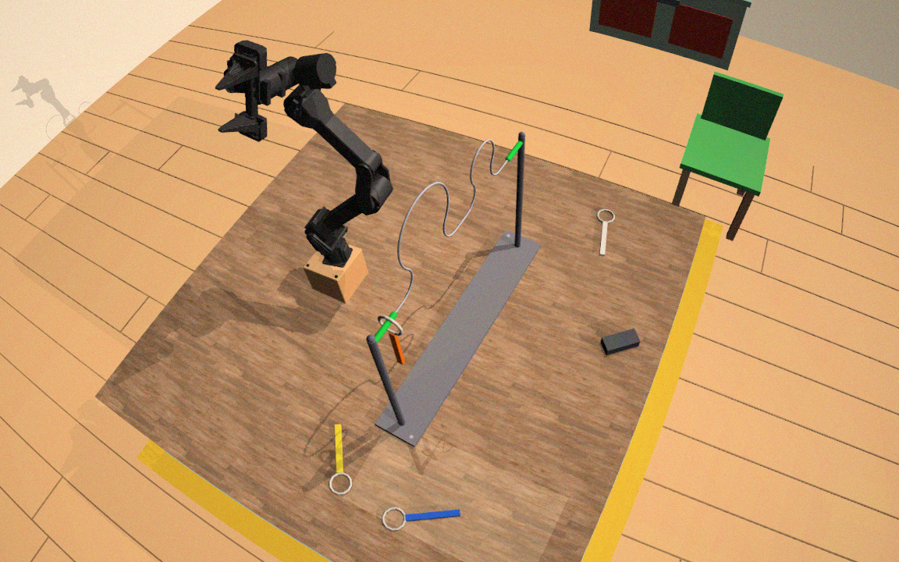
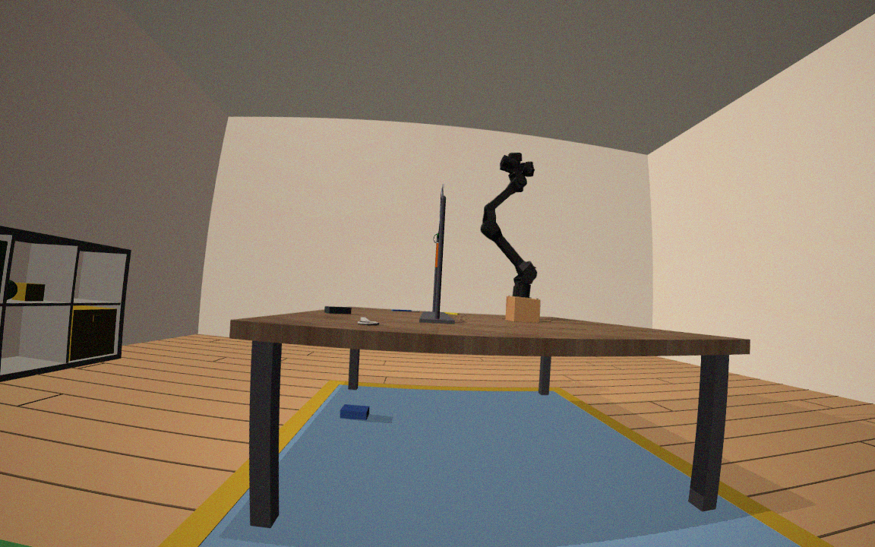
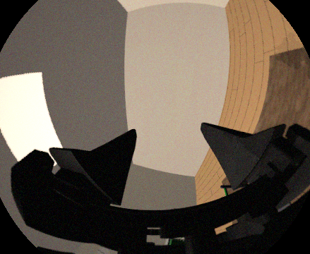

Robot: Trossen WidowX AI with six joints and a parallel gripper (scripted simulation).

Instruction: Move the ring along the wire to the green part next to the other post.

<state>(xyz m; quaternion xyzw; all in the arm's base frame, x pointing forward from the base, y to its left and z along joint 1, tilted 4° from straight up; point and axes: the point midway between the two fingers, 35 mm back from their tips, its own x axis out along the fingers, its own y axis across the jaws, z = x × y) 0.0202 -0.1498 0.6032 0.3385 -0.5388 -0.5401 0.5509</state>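
Note:
The ring (image 1: 401,328) hangs around the near green part (image 1: 381,331) of the wire, beside the near post (image 1: 386,381). Its orange handle (image 1: 397,348) (image 2: 437,255) points down. The thin grey wire (image 1: 436,183) curves up and down to the far green part (image 1: 514,151) at the far post (image 1: 520,195). My gripper (image 1: 218,108) (image 3: 169,129) is open and empty, high up and well away from the ring, beyond the robot's base in the top view. In the wrist view wall shows between the fingers; neither ring nor handle can be made out there.
The posts stand on a grey base plate (image 1: 467,328). On the table (image 2: 495,341) lie a yellow-handled ring (image 1: 339,447), a blue-handled ring (image 1: 431,515), a white-handled ring (image 1: 602,237) and a dark block (image 1: 620,341). My arm stands on a wooden block (image 1: 335,277) (image 2: 522,308).

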